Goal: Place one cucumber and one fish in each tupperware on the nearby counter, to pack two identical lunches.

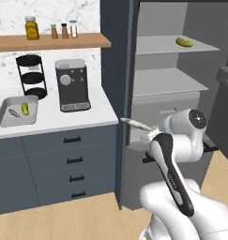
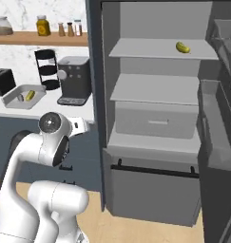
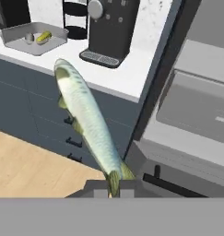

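Note:
My gripper (image 1: 150, 133) is shut on the tail of a pale grey-white fish (image 1: 134, 124), which sticks out to the left in front of the open fridge. In the hand view the fish (image 3: 85, 120) rises from the fingertips of the gripper (image 3: 114, 185) towards the counter (image 3: 127, 76). One tupperware (image 1: 5, 108) sits at the left of the counter (image 1: 54, 119). It holds a cucumber (image 1: 24, 108) and a second fish (image 1: 13, 112). The same tupperware (image 3: 16, 44) with its cucumber (image 3: 43, 36) lies far ahead of the hand. Another cucumber (image 1: 184, 42) lies on the fridge's upper shelf.
A black coffee machine (image 1: 73, 85) and a black tiered rack (image 1: 32, 75) stand on the counter behind the tray. A black toaster (image 2: 3, 80) sits left of the tray. Dark drawers (image 1: 73, 159) lie below, and the fridge's open door (image 2: 219, 123) hangs at the right.

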